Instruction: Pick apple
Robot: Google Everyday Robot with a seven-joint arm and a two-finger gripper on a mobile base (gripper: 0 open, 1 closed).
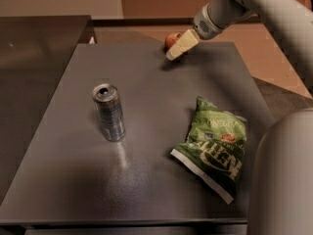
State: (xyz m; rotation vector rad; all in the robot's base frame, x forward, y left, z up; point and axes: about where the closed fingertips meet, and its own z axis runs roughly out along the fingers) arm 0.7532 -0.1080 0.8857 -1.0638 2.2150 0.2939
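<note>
The apple sits at the far edge of the tabletop, right at the gripper and just behind its upper side. Only its red left part shows, because the gripper covers the rest. It looks round with no clear long axis, and the stem end cannot be made out, so its facing cannot be told.

The gripper is a pale cream wedge on the end of the grey-white arm. It slants down and to the left, with its tip low over the tabletop beside the apple. It is open, but whether it touches the apple or only overlaps it in this view cannot be told.

A silver can stands upright well apart from the gripper, nearer the camera and to the left. A green chip bag lies flat nearer the camera and slightly right of it.
</note>
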